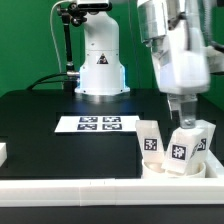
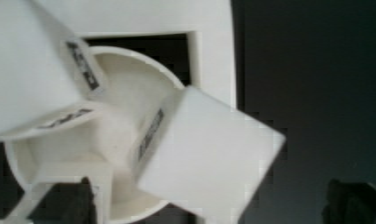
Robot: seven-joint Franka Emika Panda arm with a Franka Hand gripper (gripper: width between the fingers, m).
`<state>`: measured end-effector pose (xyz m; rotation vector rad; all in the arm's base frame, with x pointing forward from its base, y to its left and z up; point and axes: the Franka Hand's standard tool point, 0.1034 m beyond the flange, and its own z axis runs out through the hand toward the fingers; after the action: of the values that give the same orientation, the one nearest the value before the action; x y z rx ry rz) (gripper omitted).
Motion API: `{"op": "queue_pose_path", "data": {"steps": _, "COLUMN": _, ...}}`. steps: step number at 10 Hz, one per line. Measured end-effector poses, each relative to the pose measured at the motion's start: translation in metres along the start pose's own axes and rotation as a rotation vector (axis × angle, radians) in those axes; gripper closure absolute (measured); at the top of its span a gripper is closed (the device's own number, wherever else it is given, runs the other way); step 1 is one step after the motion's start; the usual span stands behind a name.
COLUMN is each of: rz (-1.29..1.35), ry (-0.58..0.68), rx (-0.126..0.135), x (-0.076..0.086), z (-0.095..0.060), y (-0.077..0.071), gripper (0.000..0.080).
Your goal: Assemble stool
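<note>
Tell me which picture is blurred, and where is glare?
Exterior view: fairly sharp, the gripper slightly soft above the stool legs; the marker board is readable. Wrist view: a leg is out of focus, white faces glare, tags smeared.

The bench [image 1: 40,115] is black and flat. The marker board [image 1: 97,124] lies flat on it, well away from the pincer [image 1: 186,119], toward the exterior view's left. Straight below the pincer the seat [image 1: 185,170] rests on the bench, against the white rail [image 1: 100,190] that runs along the bench's near edge. A small white block [image 1: 3,153] sits at the exterior view's far left edge, well apart from the pincer.
</note>
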<state>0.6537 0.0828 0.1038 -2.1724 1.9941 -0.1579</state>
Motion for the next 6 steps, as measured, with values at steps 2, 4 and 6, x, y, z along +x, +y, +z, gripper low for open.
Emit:
{"op": "queue_pose_path", "data": {"steps": 2, "rz": -0.274, "ry": 0.012, "rx": -0.009, "x": -0.0045, "z": 0.0004, "y": -0.0007, "gripper": 0.0151}}
{"op": "queue_pose_path", "data": {"steps": 4, "rz": -0.439, "ry": 0.01, "rx": -0.011, "x": -0.0103, "z": 0.0008, "y": -0.0005, "gripper": 0.0151}}
{"op": "queue_pose_path", "data": {"steps": 6, "rz": -0.594, "ry": 0.015, "rx": -0.014, "x": -0.0089, "z": 0.0006, "y": -0.001, "gripper": 0.0151}}
